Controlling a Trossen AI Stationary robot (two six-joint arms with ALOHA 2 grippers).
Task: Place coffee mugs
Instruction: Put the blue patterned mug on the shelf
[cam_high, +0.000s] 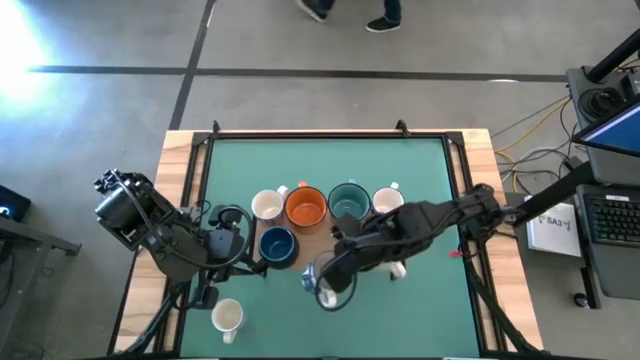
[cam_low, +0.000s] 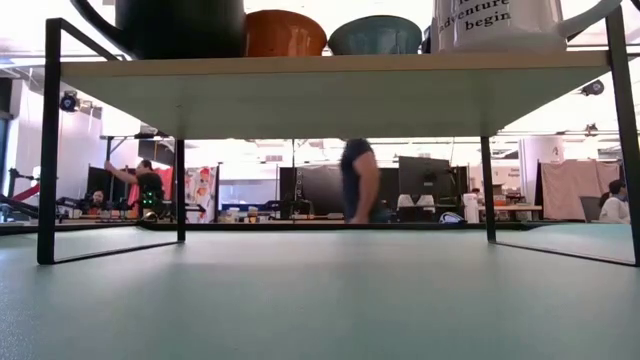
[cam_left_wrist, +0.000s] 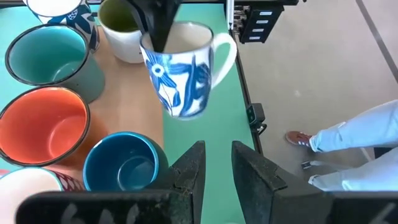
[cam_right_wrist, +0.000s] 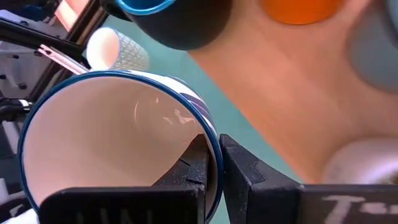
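High view shows a wooden shelf (cam_high: 312, 243) on the green table (cam_high: 420, 170), carrying a row of coffee mugs: a cream mug (cam_high: 267, 205), an orange mug (cam_high: 306, 207), a teal mug (cam_high: 348, 201) and a white mug (cam_high: 387, 201), with a navy mug (cam_high: 276, 244) in front of the row. The right gripper (cam_high: 330, 283) hangs just off the shelf's front edge, its fingers (cam_right_wrist: 238, 174) pinched tight on the rim of a white mug with blue flower print (cam_left_wrist: 181, 65); that mug is lifted off the table, beside the navy mug (cam_left_wrist: 121, 163). The left gripper (cam_high: 222, 243) rests just beside the shelf's left end, near the navy mug, its fingers (cam_left_wrist: 189, 171) set a small gap apart with nothing between them. Another pale mug (cam_high: 228, 317) lies on the table, well apart from the shelf toward the front-left corner.
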